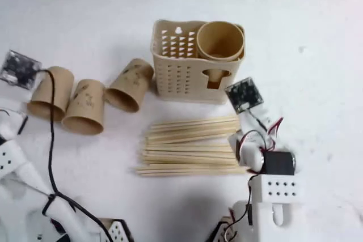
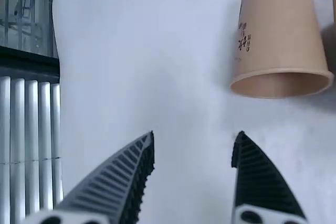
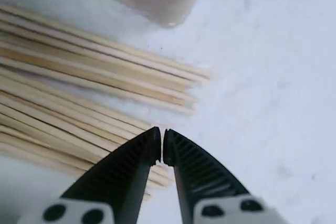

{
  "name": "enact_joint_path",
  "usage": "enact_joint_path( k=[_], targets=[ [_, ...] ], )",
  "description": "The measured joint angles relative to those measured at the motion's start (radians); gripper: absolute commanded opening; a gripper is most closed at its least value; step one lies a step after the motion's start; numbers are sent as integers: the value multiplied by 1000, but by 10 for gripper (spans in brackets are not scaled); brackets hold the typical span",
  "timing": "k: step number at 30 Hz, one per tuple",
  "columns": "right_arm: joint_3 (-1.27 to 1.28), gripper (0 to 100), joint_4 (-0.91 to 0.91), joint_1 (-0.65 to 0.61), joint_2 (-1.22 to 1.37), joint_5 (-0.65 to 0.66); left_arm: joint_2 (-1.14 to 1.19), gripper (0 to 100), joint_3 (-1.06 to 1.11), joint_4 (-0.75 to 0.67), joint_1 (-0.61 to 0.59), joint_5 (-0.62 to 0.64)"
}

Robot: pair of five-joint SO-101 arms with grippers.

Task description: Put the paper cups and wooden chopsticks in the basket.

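High view: the left gripper (image 2: 194,139) is gaping, empty, near three toppled cups (image 1: 85,106); a fourth is standing in the basket (image 1: 181,75). Over the chopsticks (image 1: 193,145), the right gripper (image 3: 161,135) is hovering pinched together, apparently gripping none; a pickup is calling for opening first. Rightward, the table (image 1: 329,83) is offering room.

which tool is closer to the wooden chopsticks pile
Right. The right tool hangs over the end of the pale wooden chopsticks pile; the left tool is near a tan paper cup lying on its side.
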Motion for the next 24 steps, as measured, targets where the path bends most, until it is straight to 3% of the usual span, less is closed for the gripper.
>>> enact_joint_path(
  k=[11, 17, 24],
  targets=[
    [173, 20, -63, 32, -9, 20, 2, 283, 275, -385, 135, -18],
    [210, 19, -84, 94, -14, 12, 9, 282, 319, -494, 158, -34],
    [296, 23, -63, 100, -235, 9, 180, 282, 319, -641, 184, -52]
  ],
)
